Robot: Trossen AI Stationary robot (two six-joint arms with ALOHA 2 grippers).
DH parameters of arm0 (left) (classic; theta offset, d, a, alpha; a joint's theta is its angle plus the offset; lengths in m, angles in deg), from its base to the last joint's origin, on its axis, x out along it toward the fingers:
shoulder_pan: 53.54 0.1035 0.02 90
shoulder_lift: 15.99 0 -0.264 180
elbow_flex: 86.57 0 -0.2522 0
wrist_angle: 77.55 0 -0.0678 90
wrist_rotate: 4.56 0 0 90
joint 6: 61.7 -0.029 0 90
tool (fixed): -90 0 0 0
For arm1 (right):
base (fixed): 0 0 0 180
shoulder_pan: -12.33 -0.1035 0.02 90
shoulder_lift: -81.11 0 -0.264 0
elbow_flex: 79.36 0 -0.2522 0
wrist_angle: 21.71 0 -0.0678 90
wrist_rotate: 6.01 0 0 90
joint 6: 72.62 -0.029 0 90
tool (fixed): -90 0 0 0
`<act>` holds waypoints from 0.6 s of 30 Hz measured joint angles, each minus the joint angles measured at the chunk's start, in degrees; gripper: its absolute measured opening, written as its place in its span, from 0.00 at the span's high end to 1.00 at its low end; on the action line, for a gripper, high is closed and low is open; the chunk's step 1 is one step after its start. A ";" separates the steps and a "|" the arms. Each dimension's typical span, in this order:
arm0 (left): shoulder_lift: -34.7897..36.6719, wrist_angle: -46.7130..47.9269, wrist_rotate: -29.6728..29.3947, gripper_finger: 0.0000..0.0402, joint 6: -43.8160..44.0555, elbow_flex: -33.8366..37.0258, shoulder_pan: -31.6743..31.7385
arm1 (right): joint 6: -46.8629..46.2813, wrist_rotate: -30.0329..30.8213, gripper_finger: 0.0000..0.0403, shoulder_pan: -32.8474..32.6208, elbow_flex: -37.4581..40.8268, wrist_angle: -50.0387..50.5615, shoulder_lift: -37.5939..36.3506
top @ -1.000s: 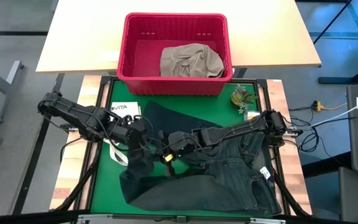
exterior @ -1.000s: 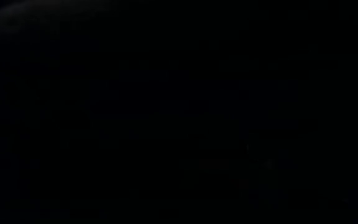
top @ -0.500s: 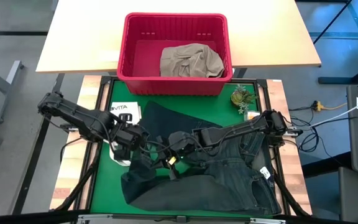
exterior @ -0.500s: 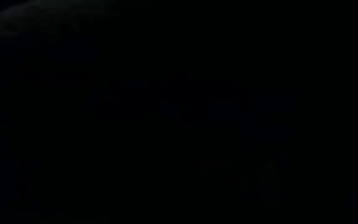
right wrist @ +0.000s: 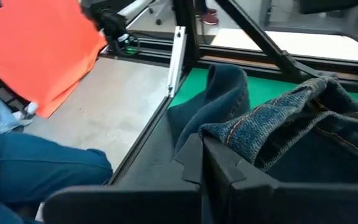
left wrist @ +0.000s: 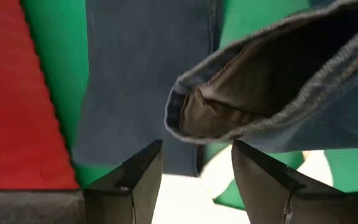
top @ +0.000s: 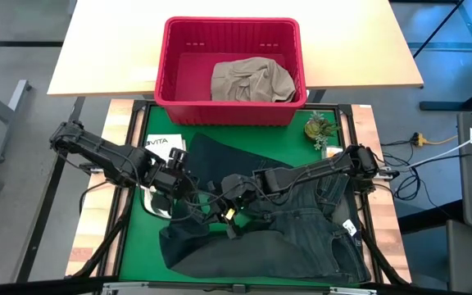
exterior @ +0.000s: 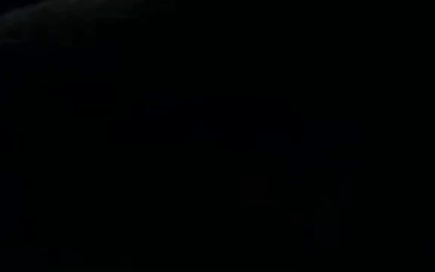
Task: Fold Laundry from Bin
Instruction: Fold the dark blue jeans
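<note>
Overhead, the red bin [top: 231,72] is seen at the far side, straddling the light wooden surface [top: 105,49] and the green mat [top: 142,238]. One khaki-beige garment [top: 251,81] lies crumpled in its right half; the left half of its floor shows bare. A small potted plant [top: 318,128] stands on the mat just beside the bin's right front corner.

The dark denim jeans [top: 277,238] are spread over the near and right part of the mat, with one leg [top: 220,160] running back toward the bin. The waistband lies near the mat's right edge and the lower hem close to the near edge. A white tote bag [top: 164,148] lies at the mat's left, partly under the left arm. Bare green is left along the left side and in front of the bin.

The left gripper [top: 188,197] is placed at the left edge of the jeans. In its wrist view its jaws stand apart with nothing between them, a folded denim hem [left wrist: 253,93] hanging just beyond the fingers [left wrist: 135,180]. The right gripper [top: 229,210] sits just beside it over the middle of the jeans, its jaws closed on a bunched fold of denim [right wrist: 278,121].

The low view is black.
</note>
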 joint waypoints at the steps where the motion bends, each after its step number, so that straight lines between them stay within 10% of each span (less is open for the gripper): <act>1: 0.01 -0.71 0.00 0.53 -2.39 0.00 0.00 | 0.59 -0.58 1.00 0.00 0.00 0.03 0.00; 18: -6.73 -3.50 10.25 0.59 -11.80 0.04 0.04 | 1.68 -1.18 1.00 0.00 0.02 0.46 -0.02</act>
